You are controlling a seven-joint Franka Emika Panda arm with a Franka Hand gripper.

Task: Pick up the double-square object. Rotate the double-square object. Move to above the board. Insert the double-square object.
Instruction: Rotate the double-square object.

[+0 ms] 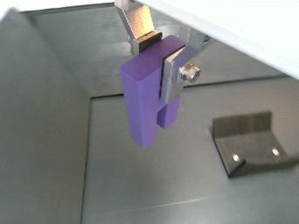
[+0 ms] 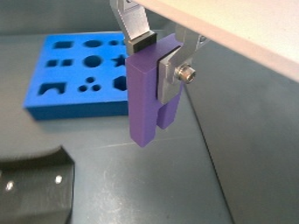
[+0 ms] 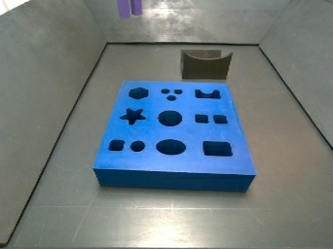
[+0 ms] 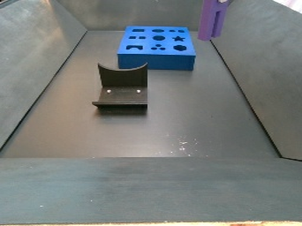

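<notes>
End effector is pinching the double-square object, long axis hanging vertical, held high and well off to the side of the board.

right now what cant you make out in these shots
- Gripper: cut off at the frame's edge in both side views; only the double-square object shows.
- Far finger's tip: hidden behind the block in both wrist views.
- Board: absent from a wrist view.
- Fixture: cropped at the corner.
</notes>
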